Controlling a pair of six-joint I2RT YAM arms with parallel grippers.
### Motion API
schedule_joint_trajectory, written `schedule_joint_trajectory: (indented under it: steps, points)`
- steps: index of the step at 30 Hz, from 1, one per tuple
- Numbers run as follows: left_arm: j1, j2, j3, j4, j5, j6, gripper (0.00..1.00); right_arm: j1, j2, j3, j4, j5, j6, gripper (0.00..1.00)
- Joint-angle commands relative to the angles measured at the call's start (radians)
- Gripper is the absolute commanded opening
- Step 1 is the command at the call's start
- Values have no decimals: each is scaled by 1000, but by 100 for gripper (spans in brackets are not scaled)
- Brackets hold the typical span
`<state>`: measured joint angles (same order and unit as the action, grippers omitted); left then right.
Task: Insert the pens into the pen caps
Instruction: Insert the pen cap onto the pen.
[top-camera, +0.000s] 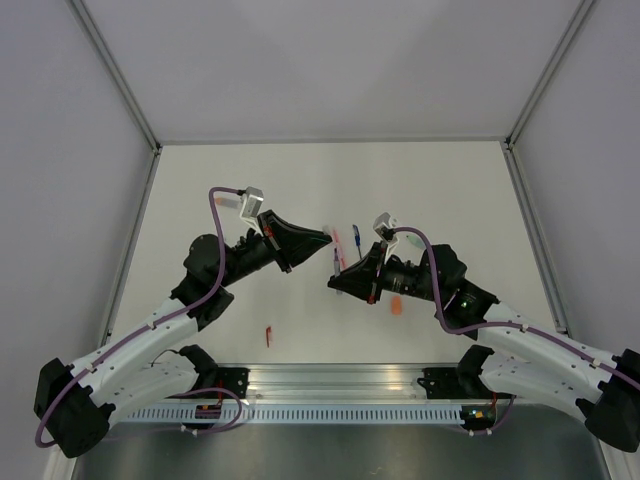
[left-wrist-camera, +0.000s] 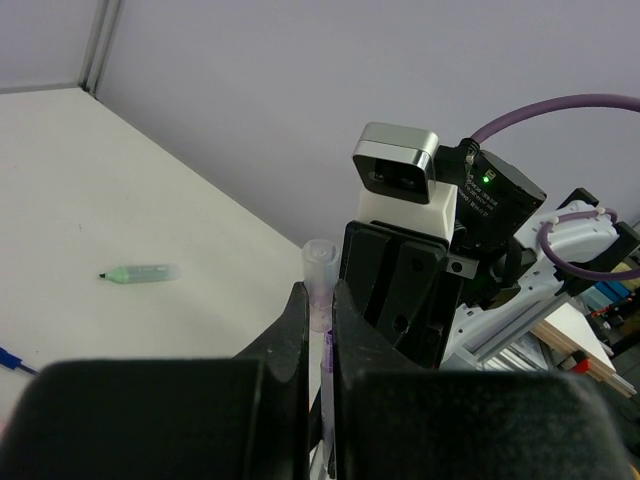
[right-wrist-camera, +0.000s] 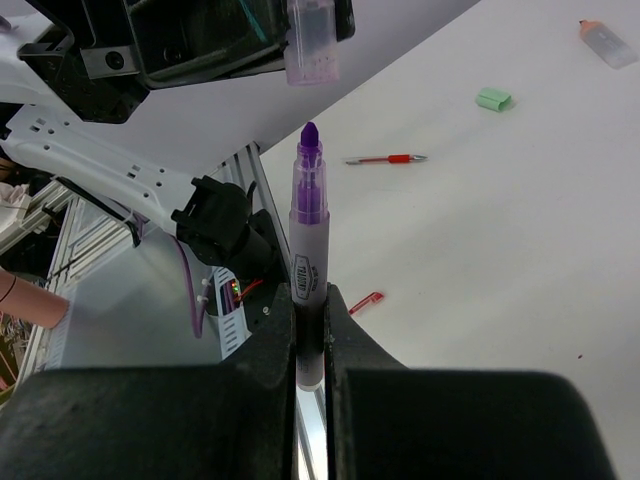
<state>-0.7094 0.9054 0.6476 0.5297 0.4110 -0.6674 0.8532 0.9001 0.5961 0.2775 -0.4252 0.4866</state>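
My right gripper is shut on the barrel of a purple pen, which slants across the gripper with its purple tip pointing up and toward the back of the table. My left gripper is shut on a pale translucent lilac pen cap. In the right wrist view that cap hangs just beyond the pen tip, with a small gap between them, roughly in line. From above, the two grippers face each other over the middle of the table, the pen between them.
Loose on the white table lie a red pen, a mint green cap, an orange-tipped piece, a small red piece, a green uncapped pen and a blue pen. The aluminium rail runs along the near edge.
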Motion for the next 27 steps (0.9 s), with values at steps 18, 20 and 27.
schedule_joint_trajectory:
  steps: [18,20,27]
  points:
    - [-5,26,-29,102,23,-50,2,10,-1,-1,46,-12,15,0]
    - [-4,26,-28,107,25,-55,2,9,-1,1,46,-12,14,0]
    - [-5,24,-28,121,19,-90,2,10,6,2,46,-17,17,0]
